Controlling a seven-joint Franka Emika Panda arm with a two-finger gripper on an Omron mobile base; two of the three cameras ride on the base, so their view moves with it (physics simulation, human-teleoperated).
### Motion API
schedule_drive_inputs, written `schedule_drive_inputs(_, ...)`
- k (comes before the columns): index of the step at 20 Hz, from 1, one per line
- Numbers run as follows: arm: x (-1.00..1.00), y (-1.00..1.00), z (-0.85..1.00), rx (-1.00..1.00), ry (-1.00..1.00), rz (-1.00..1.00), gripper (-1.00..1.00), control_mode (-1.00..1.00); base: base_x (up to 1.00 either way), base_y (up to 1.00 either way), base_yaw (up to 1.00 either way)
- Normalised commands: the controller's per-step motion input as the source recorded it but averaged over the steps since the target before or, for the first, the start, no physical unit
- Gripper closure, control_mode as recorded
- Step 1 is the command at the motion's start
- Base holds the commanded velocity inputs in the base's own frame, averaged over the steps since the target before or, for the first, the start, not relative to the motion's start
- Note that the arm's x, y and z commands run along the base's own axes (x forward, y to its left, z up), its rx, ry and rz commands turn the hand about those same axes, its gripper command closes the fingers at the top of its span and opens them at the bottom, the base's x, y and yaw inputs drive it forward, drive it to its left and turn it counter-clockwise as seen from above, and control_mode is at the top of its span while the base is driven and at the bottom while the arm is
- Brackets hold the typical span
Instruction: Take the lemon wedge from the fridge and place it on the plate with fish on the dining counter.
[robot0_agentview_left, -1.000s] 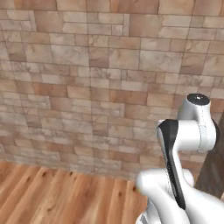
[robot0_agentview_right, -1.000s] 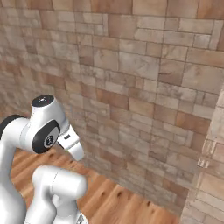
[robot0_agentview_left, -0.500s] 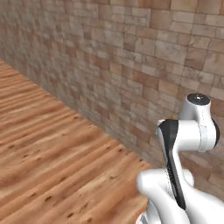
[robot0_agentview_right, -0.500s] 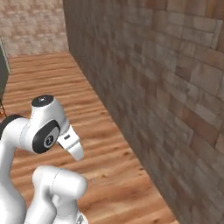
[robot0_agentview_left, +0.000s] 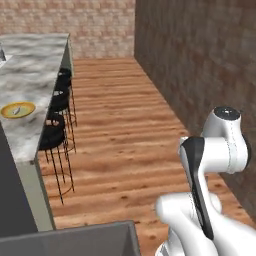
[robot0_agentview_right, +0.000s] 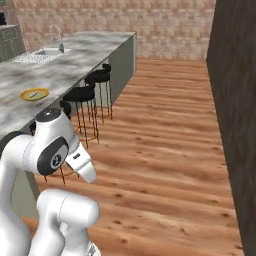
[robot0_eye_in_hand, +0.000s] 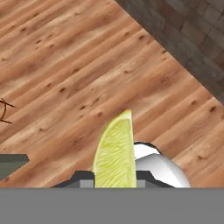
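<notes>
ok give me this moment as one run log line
phase: carrying | fingers: shut on yellow-green lemon wedge | target: yellow plate with fish on grey-white marble dining counter | wedge over wooden floor

The lemon wedge (robot0_eye_in_hand: 114, 153) is cut off at 6 o'clock, its base hidden between the gripper (robot0_eye_in_hand: 114, 181) tips. On the desk (robot0_agentview_left: 35, 70), what lies on the yellow plate (robot0_agentview_left: 17, 109) is a small fish.

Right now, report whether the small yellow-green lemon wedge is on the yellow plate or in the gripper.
In the gripper: shut on the lemon wedge above wooden floor; the yellow plate sits apart on the marble counter.
</notes>
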Motion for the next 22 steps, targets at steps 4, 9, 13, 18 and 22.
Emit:
schedule_drive_inputs(4, 0.00, 0.00, 0.00, 0.00, 0.00, 0.00, 1.00, 1.00, 0.92, 0.38, 0.56)
schedule_drive_inputs(9, 0.00, 0.00, 0.00, 0.00, 0.00, 0.00, 1.00, 1.00, 1.00, 0.30, 0.32)
schedule_drive_inputs(13, 0.00, 0.00, 0.00, 0.00, 0.00, 0.00, 1.00, 1.00, 1.00, -0.71, 0.07)
schedule_drive_inputs(18, 0.00, 0.00, 0.00, 0.00, 0.00, 0.00, 1.00, 1.00, 1.00, -0.73, 0.20)
schedule_drive_inputs(22, 0.00, 0.00, 0.00, 0.00, 0.00, 0.00, 1.00, 1.00, 1.00, -0.26, 0.48)
